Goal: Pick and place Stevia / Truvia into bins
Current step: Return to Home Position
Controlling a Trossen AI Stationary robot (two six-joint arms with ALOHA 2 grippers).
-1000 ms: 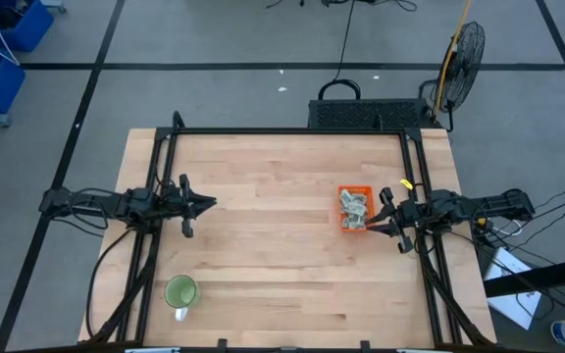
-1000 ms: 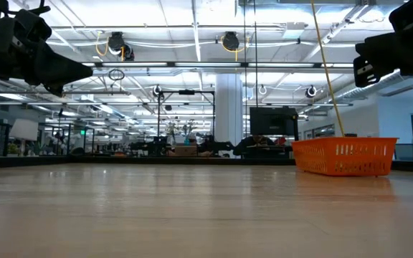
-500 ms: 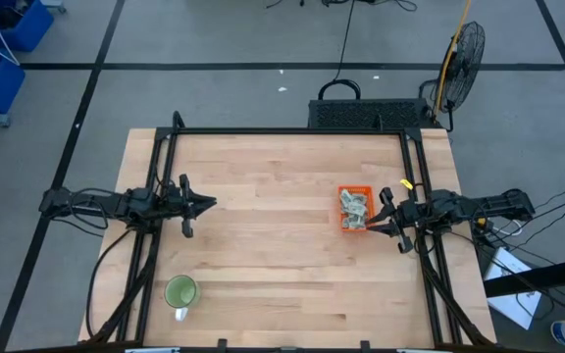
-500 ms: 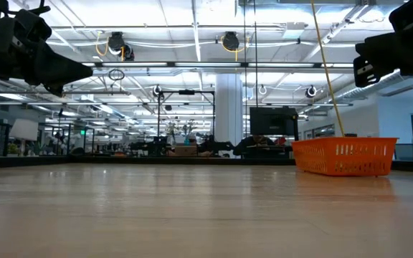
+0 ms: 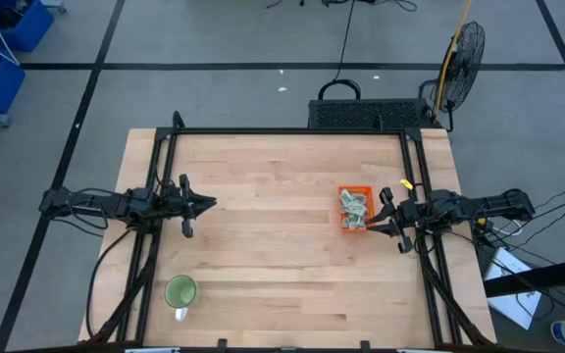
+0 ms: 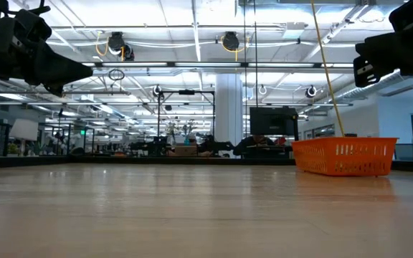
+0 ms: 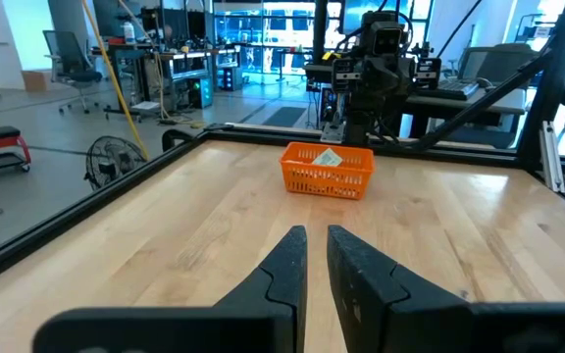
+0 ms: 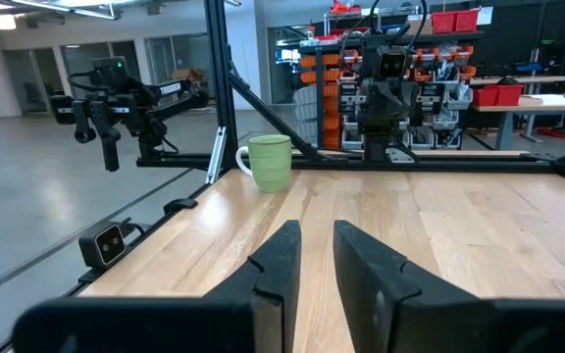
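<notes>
1. Sorting looked finished to us: the Stevia / Truvia sachets [image 5: 355, 208] lay heaped inside the orange tray [image 5: 354, 188] toward the right side of the table [image 5: 263, 245]. We could find none outside it in the high view.
2. We judged the step in hand to be the return to rest. The right gripper [image 5: 371, 225] hung just beside the tray's right side, raised above the wood. In its wrist view its fingers showed only a narrow gap and held nothing.
3. The left gripper [image 5: 211, 203] waited well apart over the table's left half, its fingers likewise a slit apart and empty.
4. Next, we thought, each arm needed only to settle into its rest pose. The right one would have to draw away without clipping the tray wall.
5. A green cup [image 5: 180, 291] stood near a left-hand corner of the table, well away from both arms, and a fan [image 5: 467, 44] stood on the floor beyond the far right corner. We saw nothing between either arm and its retreat.
</notes>
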